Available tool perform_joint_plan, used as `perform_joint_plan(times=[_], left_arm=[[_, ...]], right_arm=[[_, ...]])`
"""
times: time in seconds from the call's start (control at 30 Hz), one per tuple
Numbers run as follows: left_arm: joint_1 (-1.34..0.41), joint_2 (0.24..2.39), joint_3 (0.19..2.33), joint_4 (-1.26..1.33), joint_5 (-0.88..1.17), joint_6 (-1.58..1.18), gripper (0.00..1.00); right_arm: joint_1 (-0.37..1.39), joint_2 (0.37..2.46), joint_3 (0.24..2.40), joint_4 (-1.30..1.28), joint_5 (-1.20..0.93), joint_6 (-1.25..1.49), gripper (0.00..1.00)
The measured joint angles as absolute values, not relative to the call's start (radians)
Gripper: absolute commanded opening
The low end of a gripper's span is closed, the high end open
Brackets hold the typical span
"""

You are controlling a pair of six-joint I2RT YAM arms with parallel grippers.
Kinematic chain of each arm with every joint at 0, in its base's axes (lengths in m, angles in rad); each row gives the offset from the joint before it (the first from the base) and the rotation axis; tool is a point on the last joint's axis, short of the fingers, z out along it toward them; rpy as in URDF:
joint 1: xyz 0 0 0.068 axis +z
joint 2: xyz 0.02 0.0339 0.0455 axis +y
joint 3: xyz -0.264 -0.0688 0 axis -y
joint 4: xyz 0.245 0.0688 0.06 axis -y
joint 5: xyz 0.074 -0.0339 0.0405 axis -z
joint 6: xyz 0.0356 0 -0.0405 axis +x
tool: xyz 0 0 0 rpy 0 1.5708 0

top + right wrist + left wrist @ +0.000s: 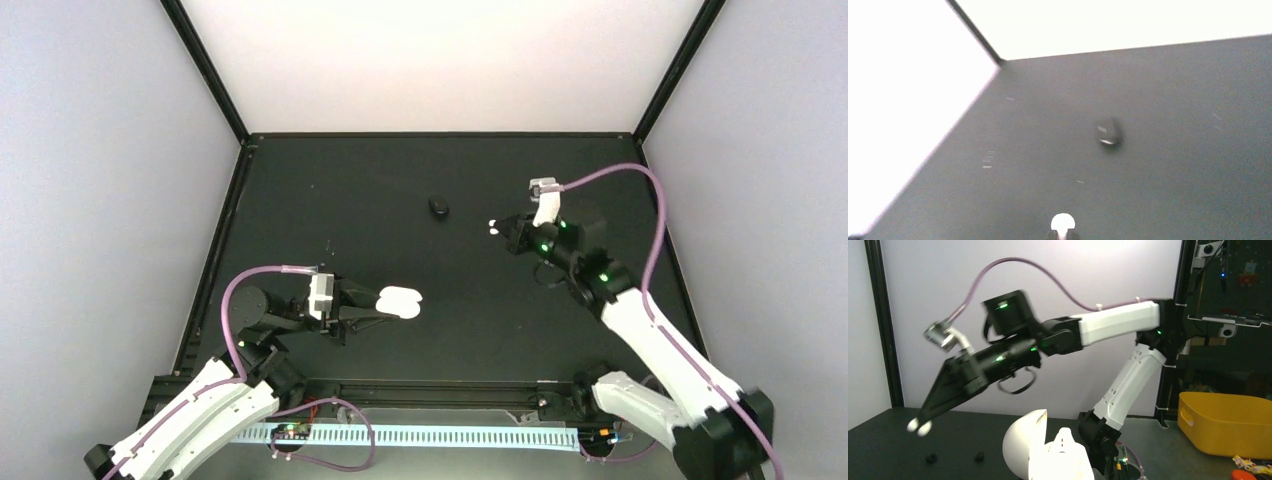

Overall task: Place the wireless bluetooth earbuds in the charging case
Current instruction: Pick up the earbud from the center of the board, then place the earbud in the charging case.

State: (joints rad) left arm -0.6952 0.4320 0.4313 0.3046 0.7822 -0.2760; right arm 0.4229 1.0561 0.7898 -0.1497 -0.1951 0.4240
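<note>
Nearest, the left gripper (388,302) is clamped on the open case (404,300). Beyond the case, to its right, the right gripper (497,229) pinches a bud (918,427), just one I think, though blurred. It looks light, hard and slick, best pinched across the rounded sides. Farthest beyond the case lies a black oval (438,206).

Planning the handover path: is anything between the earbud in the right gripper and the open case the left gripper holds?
Nothing visible. Open space separates the earbud from the open charging case; the small black oval object lies farther back, off that line.
</note>
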Motion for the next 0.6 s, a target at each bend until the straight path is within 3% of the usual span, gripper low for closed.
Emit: perform_joint_plan(times=[0.27,0.6], left_arm=[[-0.696,0.426,0.431,0.305,0.778,-0.268,0.02],[-0.696,0.425,0.431,0.305,0.778,-0.26,0.01]], right_arm=[[0.527,0.699,0.775,-0.171,-0.458,0.35,0.01],[0.647,0.739,1.028,-0.374,-0.719,0.171,0.01]])
